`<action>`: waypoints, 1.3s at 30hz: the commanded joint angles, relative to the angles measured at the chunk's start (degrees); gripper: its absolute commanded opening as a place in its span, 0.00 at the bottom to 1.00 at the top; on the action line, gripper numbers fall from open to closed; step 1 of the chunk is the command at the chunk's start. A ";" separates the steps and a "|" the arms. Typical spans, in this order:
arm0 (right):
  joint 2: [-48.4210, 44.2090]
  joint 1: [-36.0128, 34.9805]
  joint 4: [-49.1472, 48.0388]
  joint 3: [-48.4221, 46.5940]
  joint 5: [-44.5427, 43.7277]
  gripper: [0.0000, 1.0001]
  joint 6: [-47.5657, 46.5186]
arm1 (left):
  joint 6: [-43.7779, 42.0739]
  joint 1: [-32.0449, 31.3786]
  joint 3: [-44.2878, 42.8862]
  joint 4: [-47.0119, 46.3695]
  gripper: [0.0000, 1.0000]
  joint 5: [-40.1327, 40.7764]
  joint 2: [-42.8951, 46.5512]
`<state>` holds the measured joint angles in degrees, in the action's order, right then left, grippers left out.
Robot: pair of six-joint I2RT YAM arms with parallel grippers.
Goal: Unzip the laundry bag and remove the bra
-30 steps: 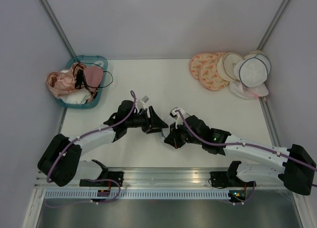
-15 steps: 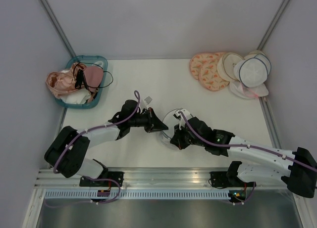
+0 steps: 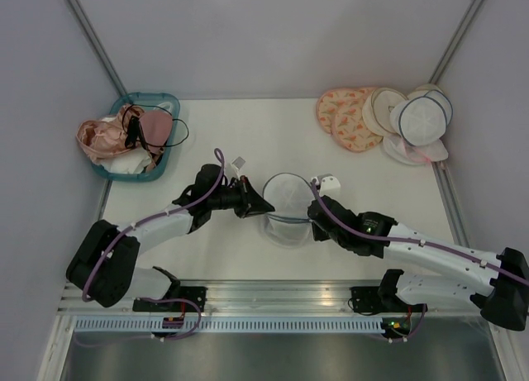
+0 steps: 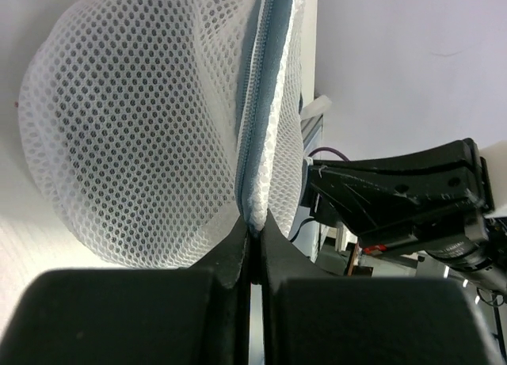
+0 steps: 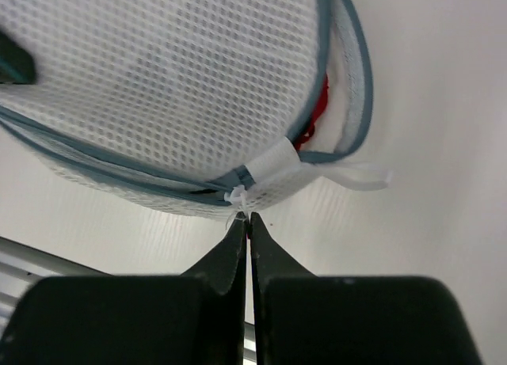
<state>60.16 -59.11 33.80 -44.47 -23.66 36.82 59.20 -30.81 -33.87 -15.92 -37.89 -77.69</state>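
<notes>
The white mesh laundry bag [image 3: 286,204] with dark zipper trim lies on the table between my two grippers. My left gripper [image 3: 266,206] is shut on the bag's zipper seam at its left edge; in the left wrist view the jaws [image 4: 254,226] pinch the seam below the zipper [image 4: 252,119]. My right gripper [image 3: 313,218] is at the bag's right side, shut on the white tie of the zipper pull [image 5: 240,195]. In the right wrist view the lid gapes a little and a bit of red fabric [image 5: 317,115] shows inside. The bra is otherwise hidden.
A teal basket [image 3: 169,101] with pink and dark bras stands at the back left. A pile of round bags [image 3: 364,116], peach, cream and one more white mesh one [image 3: 421,116], lies at the back right. A metal rail [image 3: 273,294] runs along the near edge.
My right gripper has moved right, drawing the zipper pull round the bag. The bag, partly hidden under the grippers before, now shows as a round dome. My left gripper has stayed about in place.
</notes>
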 commanded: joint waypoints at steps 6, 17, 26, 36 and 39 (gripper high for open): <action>-0.84 0.58 10.14 -0.36 -9.56 0.00 1.06 | -3.39 0.66 -1.73 3.53 0.02 0.36 4.65; 3.11 0.58 11.99 -0.71 -14.66 0.00 2.99 | -3.65 0.66 -0.06 11.50 1.00 8.70 15.28; 12.51 1.54 9.19 -0.53 -18.79 0.00 6.42 | -5.59 0.66 9.24 11.72 0.99 15.48 16.26; 13.49 1.90 5.84 0.08 -18.00 0.00 6.95 | 1.17 0.40 17.08 -11.30 0.97 9.95 6.16; 12.53 1.81 5.22 0.69 -17.39 0.01 6.43 | 4.07 -1.00 15.07 -16.85 0.97 9.41 1.34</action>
<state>74.59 -57.47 40.75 -44.38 -39.97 42.87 59.11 -30.81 -16.97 -20.80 -26.33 -73.01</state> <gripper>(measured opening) 0.007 0.972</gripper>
